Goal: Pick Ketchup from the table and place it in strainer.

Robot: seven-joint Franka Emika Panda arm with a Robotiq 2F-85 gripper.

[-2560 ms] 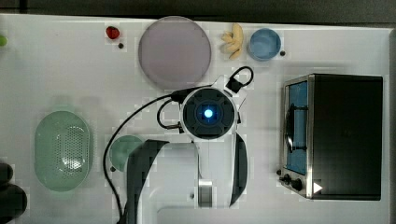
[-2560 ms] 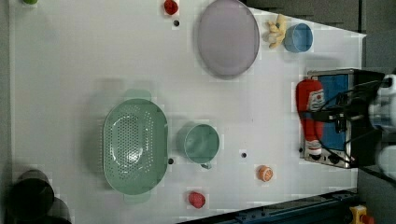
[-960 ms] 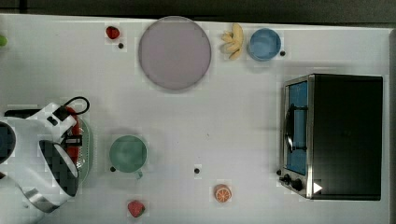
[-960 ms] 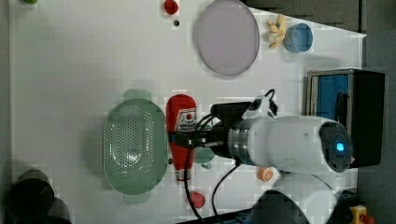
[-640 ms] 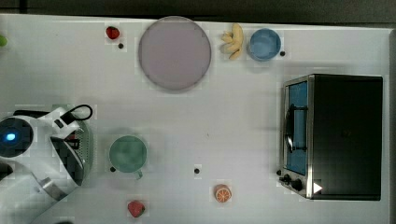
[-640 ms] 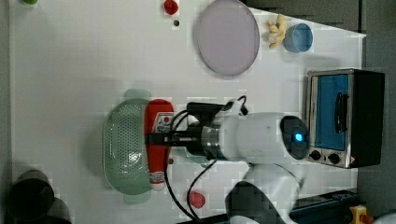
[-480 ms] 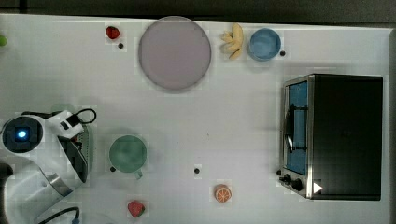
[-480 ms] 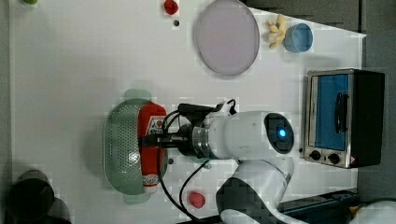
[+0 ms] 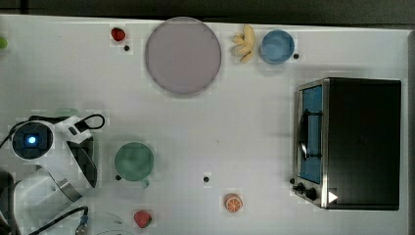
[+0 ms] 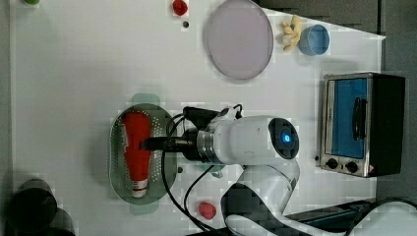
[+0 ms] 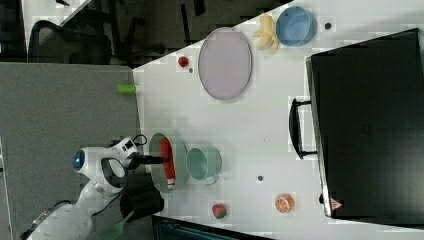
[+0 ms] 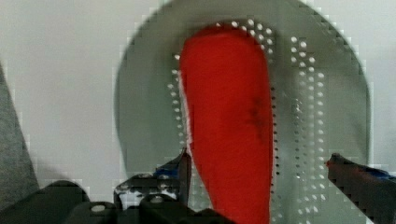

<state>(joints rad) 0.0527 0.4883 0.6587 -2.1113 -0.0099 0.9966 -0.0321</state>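
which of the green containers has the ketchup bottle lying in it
The strainer, the large pale oval basket with holes, holds the ketchup bottle lying on its side. The smaller round green cup beside it holds nothing.

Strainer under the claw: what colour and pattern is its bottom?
Pale mint green, its bottom dotted with rows of small holes; the strainer shows this best in the wrist view.

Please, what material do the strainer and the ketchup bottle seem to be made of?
The strainer looks like matte pale green plastic: even colour, moulded rows of small holes. The Ketchup bottle lying inside it looks like smooth red plastic with a pale tip, though its surface shows little shine to confirm this.
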